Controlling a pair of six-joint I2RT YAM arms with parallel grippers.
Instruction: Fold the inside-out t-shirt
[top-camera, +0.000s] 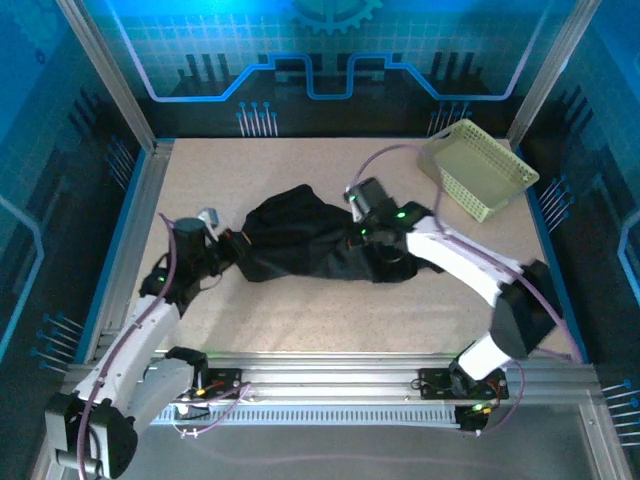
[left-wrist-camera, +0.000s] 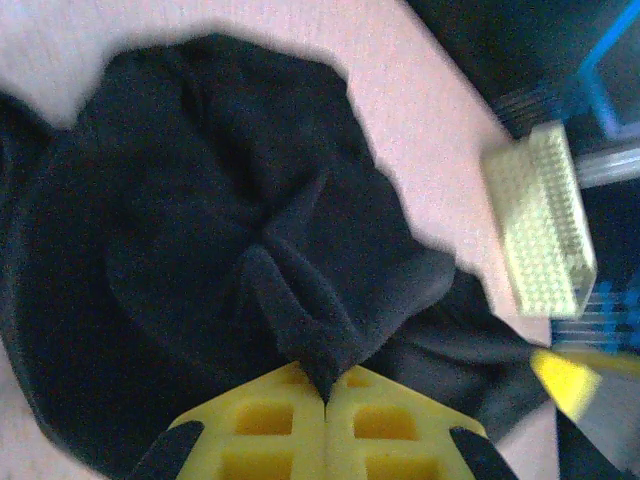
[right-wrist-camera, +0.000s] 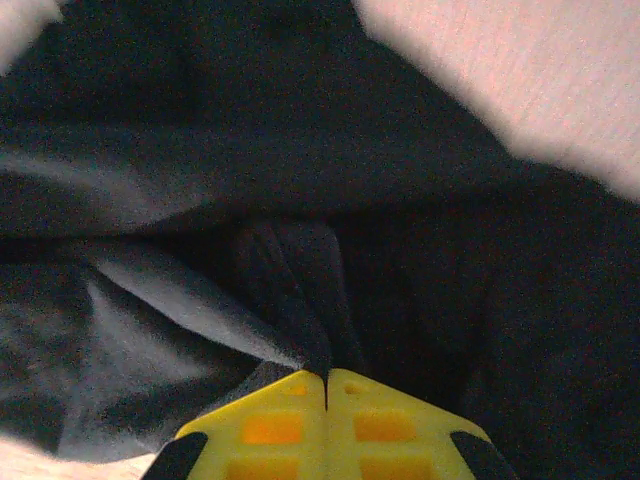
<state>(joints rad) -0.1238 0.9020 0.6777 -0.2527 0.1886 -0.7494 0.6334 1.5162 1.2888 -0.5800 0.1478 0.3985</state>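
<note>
Where left end effector (left-wrist-camera: 327, 398) and right end effector (right-wrist-camera: 327, 376) pinch, t-shirt (top-camera: 298, 240) puckers

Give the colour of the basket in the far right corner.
Pale yellow-green basket, clearest in the top external view.

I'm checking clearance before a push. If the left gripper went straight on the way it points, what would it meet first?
The t-shirt: the left gripper is shut on a fold of it, and bunched cloth lies directly ahead. The basket sits farther off to one side, likely out of line.
</note>
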